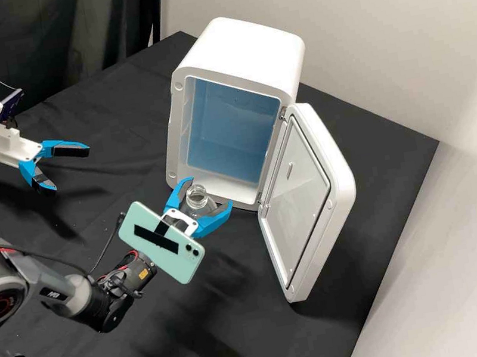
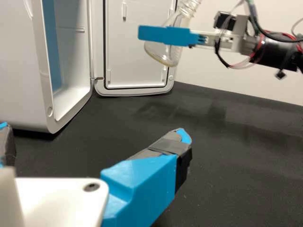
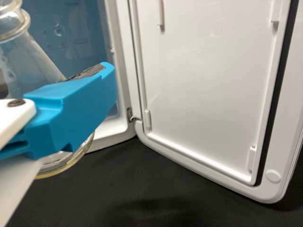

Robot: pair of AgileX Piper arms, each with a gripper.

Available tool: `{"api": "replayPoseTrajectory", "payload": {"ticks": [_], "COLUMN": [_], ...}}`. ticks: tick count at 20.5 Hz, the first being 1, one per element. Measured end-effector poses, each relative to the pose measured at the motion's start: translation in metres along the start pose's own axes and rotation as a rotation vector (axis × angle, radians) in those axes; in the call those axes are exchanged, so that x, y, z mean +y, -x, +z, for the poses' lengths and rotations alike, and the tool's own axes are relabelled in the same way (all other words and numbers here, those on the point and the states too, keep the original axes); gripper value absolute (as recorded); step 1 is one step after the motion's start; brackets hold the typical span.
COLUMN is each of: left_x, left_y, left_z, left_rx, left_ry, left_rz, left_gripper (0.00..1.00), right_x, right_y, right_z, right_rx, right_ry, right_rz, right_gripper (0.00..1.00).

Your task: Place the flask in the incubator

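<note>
A clear glass flask [image 1: 196,198] hangs above the bench just in front of the lower lip of the open white incubator [image 1: 242,51], with my right gripper [image 1: 210,194] shut on its body. In the right wrist view the flask [image 3: 26,61] sits behind a blue finger [image 3: 71,109], with the blue chamber [image 3: 71,28] beyond it. The left wrist view shows the flask [image 2: 165,52] tilted, held beside the door [image 2: 137,42]. My left gripper [image 1: 68,169] stands open over the bench to the far left, holding nothing.
The incubator's door [image 1: 307,192] is swung wide open to the right, its lower corner near the bench. A mint green phone [image 1: 160,239] is strapped on the right wrist. Black cloth [image 1: 157,348] covers the bench; its right edge [image 1: 400,249] runs close behind the door.
</note>
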Motion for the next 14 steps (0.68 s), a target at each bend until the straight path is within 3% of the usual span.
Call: {"api": "replayPoseTrajectory", "payload": {"ticks": [3,9,14], "left_x": [-0.0012,-0.0016,-0.0025], "left_y": [0.0,-0.001,-0.005], "left_z": [-0.001,-0.001,0.0], "left_rx": [0.002,0.001,-0.011], "left_ry": [0.004,0.004,0.005], "left_rz": [-0.006,-0.008,-0.015], "left_gripper": [1.0,1.0,1.0], "right_x": [0.0,0.0,-0.01], "right_y": [-0.019,-0.053,-0.079], "right_z": [0.001,-0.001,-0.012], "right_rx": [-0.006,0.001,-0.003], "right_ry": [0.008,-0.014,0.011], "right_rz": [0.028,0.073,0.045], "right_gripper": [0.0,0.0,0.0]}}
